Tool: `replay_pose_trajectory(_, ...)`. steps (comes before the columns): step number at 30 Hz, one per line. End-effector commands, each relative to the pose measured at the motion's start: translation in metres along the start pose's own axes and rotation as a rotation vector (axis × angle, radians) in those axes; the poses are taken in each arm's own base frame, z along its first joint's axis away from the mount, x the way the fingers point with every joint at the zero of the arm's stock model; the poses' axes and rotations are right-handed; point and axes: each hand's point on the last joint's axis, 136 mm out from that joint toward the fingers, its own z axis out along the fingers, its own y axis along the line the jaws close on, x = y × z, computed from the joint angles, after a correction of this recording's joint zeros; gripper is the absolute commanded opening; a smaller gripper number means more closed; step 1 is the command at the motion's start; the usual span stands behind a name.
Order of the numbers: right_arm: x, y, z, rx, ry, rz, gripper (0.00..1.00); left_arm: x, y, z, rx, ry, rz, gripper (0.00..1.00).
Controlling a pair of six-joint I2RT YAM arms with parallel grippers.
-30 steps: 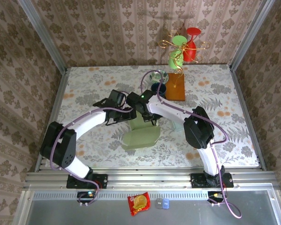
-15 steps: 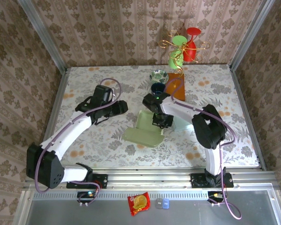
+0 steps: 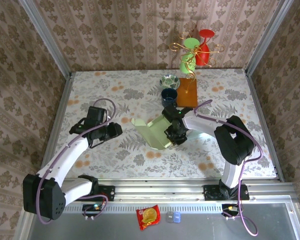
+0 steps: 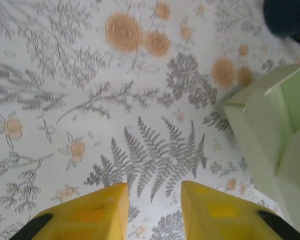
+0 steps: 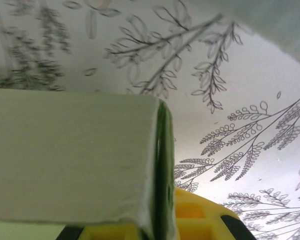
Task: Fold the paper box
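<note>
"While the pale green paper box [image 3: 157,134] lay mid-table, where was the right gripper [image 3: 176,135]?"

"Clamped tight on the box's right-hand edge, with a dark blue cup [image 3: 169,95] behind it."

"And the left gripper [image 4: 154,212]?"

"Partly parted, holding nothing, above the flowered table [image 3: 105,85], well left of the box."

A lab robot cell: wallpapered panels [image 3: 115,35] and aluminium frame [image 3: 155,192].

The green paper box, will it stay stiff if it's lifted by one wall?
Probably floppy: the paper box is thin sheet, its flaps splayed unevenly. Likely light, since the right gripper holds it by one pinched wall.
</note>
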Motion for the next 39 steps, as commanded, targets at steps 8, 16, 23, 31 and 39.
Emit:
replay_pose_trajectory(8, 0.042, 0.005, 0.010, -0.046, 0.116, 0.161, 0.02, 0.031, -0.058, 0.050, 0.226, 0.096, 0.000, 0.31)
replay_pose_trajectory(16, 0.037, 0.009, -0.014, -0.092, 0.073, 0.048, 0.36, 0.028, -0.064, 0.057, 0.222, 0.101, 0.016, 0.30)
replay_pose_trajectory(23, 0.013, 0.023, -0.062, -0.157, -0.097, -0.193, 0.39, 0.029, -0.061, 0.062, 0.209, 0.104, 0.010, 0.29)
replay_pose_trajectory(31, -0.013, 0.063, -0.094, -0.117, -0.328, -0.865, 0.39, 0.028, -0.059, 0.063, 0.201, 0.102, 0.008, 0.29)
replay_pose_trajectory(39, -0.010, 0.061, -0.046, 0.008, -0.178, -1.102, 0.45, 0.027, -0.057, 0.063, 0.196, 0.110, 0.005, 0.29)
